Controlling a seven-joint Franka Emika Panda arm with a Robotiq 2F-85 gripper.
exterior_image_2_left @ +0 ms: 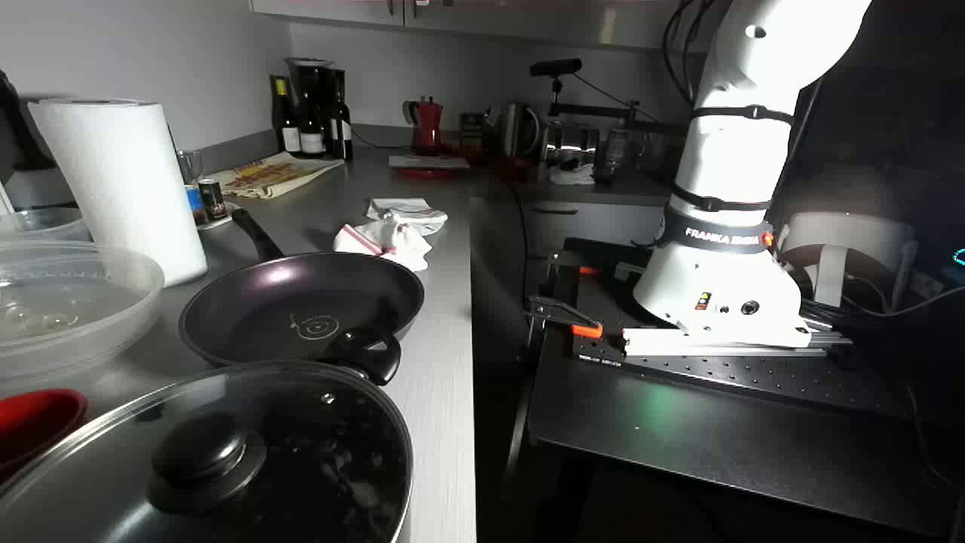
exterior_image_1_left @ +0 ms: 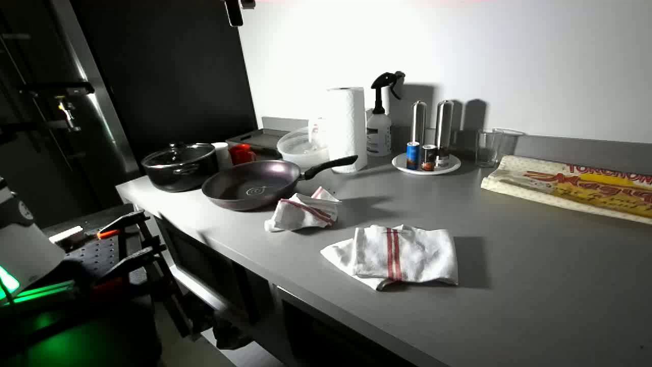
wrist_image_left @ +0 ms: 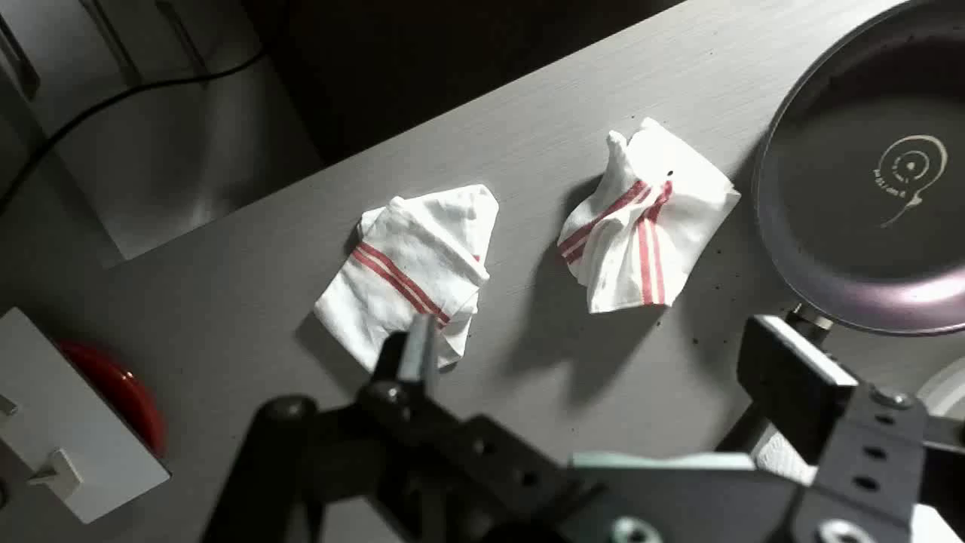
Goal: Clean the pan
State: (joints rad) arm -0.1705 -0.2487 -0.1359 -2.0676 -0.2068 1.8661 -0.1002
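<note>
The pan (wrist_image_left: 856, 188) lies ahead and outward of one jaw of the gripper (wrist_image_left: 609, 366), whose jaws stand wide and empty. The step looks like fetching the bunched cloth (wrist_image_left: 644, 230), ahead of their gap; next, centre over it, lower and pinch.

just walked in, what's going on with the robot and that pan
A robot arm has its gripper open above the counter, holding nothing. The job is to clean the pan, which sits on the counter. A crumpled striped cloth lies close beside it, and a folded striped cloth lies farther off. No wiping is happening at this moment.
</note>
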